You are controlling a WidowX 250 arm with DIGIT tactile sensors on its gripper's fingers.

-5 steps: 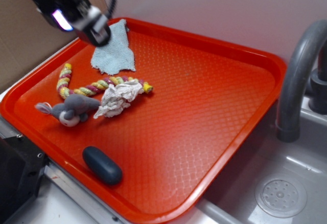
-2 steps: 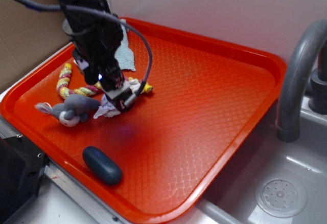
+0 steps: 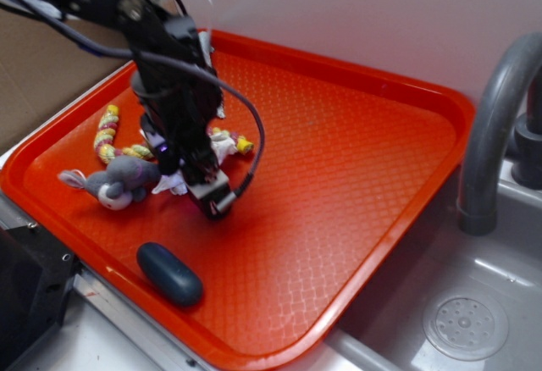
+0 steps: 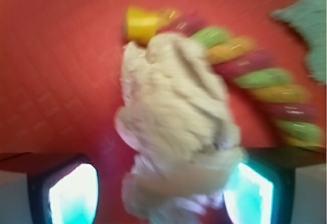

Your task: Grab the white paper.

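Observation:
The white paper is a crumpled off-white wad on the red tray, mostly hidden under my arm in the exterior view. In the wrist view the paper fills the middle and lies between my two fingers, with the right finger close against it. My gripper is lowered onto the tray over the paper, and its jaws stand wide apart on either side of the wad. The wrist view is blurred.
A red, green and yellow rope toy lies behind the paper, also in the wrist view. A grey plush mouse lies to its left. A dark blue oval object sits near the tray's front edge. The blue-grey cloth lies further back. A faucet and sink stand at the right.
My gripper has come almost straight down onto the paper. The paper now lies between my fingers.

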